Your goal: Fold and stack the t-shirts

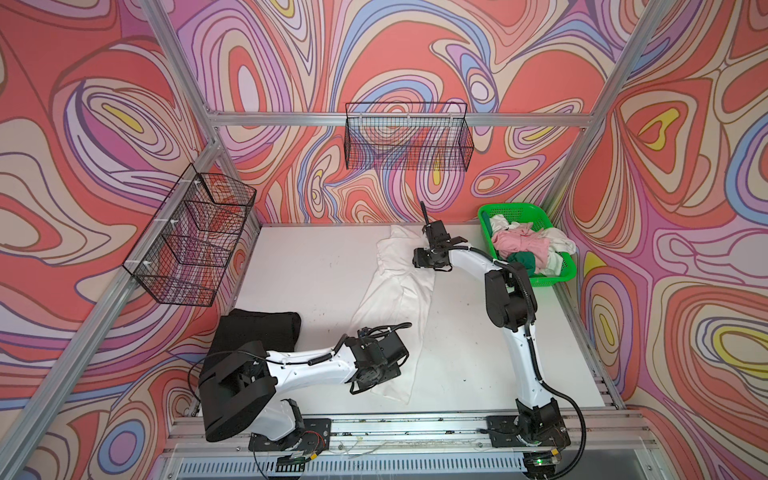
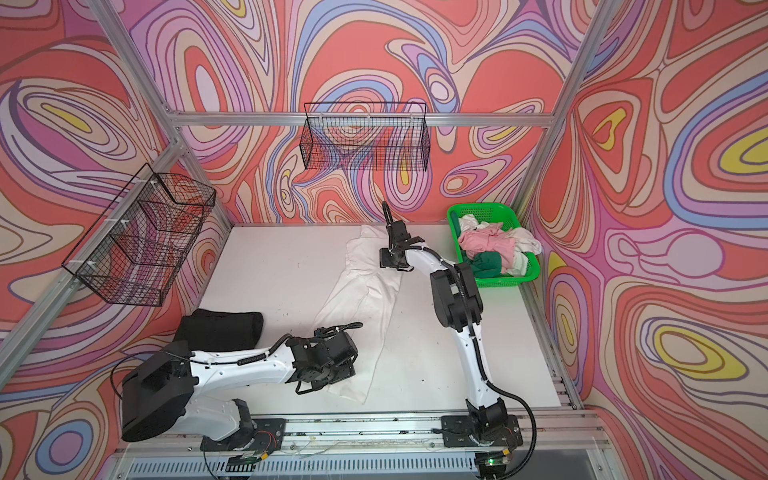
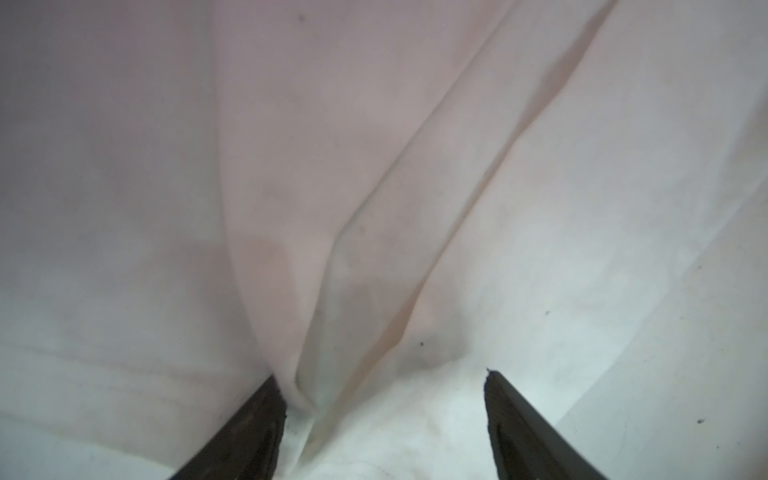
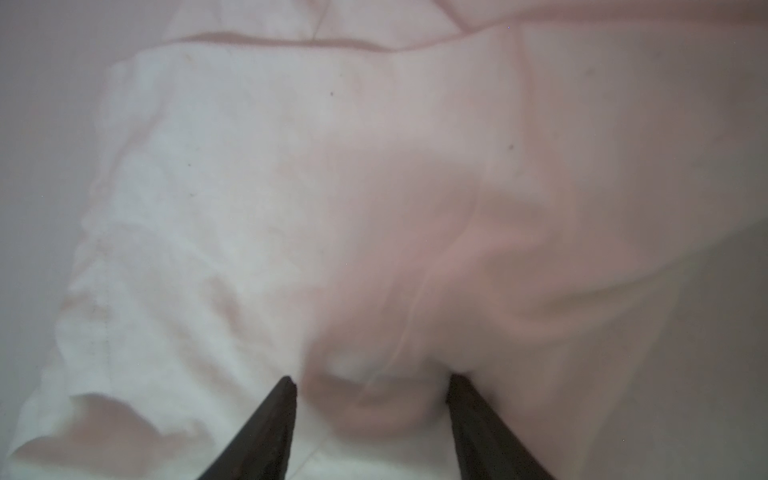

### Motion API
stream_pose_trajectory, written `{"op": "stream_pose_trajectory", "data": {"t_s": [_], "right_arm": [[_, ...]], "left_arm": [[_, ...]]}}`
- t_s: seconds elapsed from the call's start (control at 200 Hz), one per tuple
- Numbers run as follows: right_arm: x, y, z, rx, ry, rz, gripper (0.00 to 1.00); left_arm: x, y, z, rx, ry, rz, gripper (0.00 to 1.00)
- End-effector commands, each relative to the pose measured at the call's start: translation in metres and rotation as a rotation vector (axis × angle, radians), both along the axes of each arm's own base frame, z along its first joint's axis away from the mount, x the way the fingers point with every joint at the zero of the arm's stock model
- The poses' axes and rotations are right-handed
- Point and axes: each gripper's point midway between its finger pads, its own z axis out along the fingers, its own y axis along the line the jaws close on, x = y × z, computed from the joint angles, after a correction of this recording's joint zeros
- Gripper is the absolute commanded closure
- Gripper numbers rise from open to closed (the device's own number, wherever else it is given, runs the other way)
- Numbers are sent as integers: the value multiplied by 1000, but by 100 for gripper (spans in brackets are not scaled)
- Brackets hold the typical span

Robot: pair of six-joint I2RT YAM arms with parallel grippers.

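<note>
1. Left fingers [image 3: 262,415]: spread, tips down on the off-white t-shirt [image 3: 374,208]. A raised fold of cloth runs up against one tip, and the other tip rests on flatter cloth. Nothing pinched.
2. Right fingers [image 4: 270,419]: spread, tips pushed into the same shirt, with a soft hump of cloth standing between them. The view is blurred, so I cannot tell whether any cloth is lifted.
3. In both top views the left arm [image 1: 307,365] reaches over the near end of the shirt and the right arm [image 1: 469,262] over its far end.
4. The off-white t-shirt, in a top view [image 1: 395,299], is a long narrow creased strip. It lies mid-surface [image 1: 311,270], running from the back edge toward the front.
5. Black t-shirt [image 1: 257,328]: folded at the near-left corner, partly behind the left arm, well apart from the off-white one.
6. Green basket [image 1: 552,280]: far-right corner. Pink t-shirt [image 1: 515,245], dark green t-shirt [image 1: 523,259] and white t-shirt [image 1: 557,243] are crumpled inside, heaped above the rim.
7. Wire baskets [image 1: 191,241]: black, one on the left wall and one on the back wall.
</note>
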Motion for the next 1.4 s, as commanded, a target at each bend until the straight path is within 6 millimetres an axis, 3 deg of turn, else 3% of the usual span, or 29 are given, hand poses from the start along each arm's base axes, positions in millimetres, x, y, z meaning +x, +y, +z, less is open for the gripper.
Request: {"op": "stream_pose_trajectory", "data": {"t_s": [0.0, 0.135, 0.27, 0.436, 0.626, 0.871, 0.891, 0.986, 1.157, 1.392], "right_arm": [[-20, -11, 12, -43, 40, -18, 38], [-27, -7, 45, 18, 3, -16, 38], [-37, -5, 78, 66, -45, -20, 38], [-55, -5, 102, 114, -77, -26, 37], [-83, -6, 99, 121, -56, -27, 37], [-124, 0, 97, 174, -35, -26, 36], [-128, 0, 107, 183, -55, -23, 36], [-145, 2, 105, 185, -50, -23, 36], [-177, 10, 99, 202, -35, -8, 36], [-228, 19, 71, 264, 43, 16, 36]], "left_arm": [[-49, 30, -28, 78, 194, 48, 23], [-48, 36, -8, 79, 145, 38, 22], [-41, 40, 19, 72, 79, 21, 14], [-33, 37, 45, 51, 19, -19, 4], [-28, 38, 70, 46, -24, -56, 0], [-10, 77, 94, 83, -94, -50, 0], [-9, 80, 95, 84, -99, -57, 0], [-2, 94, 101, 108, -116, -59, 0], [4, 112, 98, 128, -104, -55, 0], [3, 138, 83, 160, -75, -21, 0]]}}
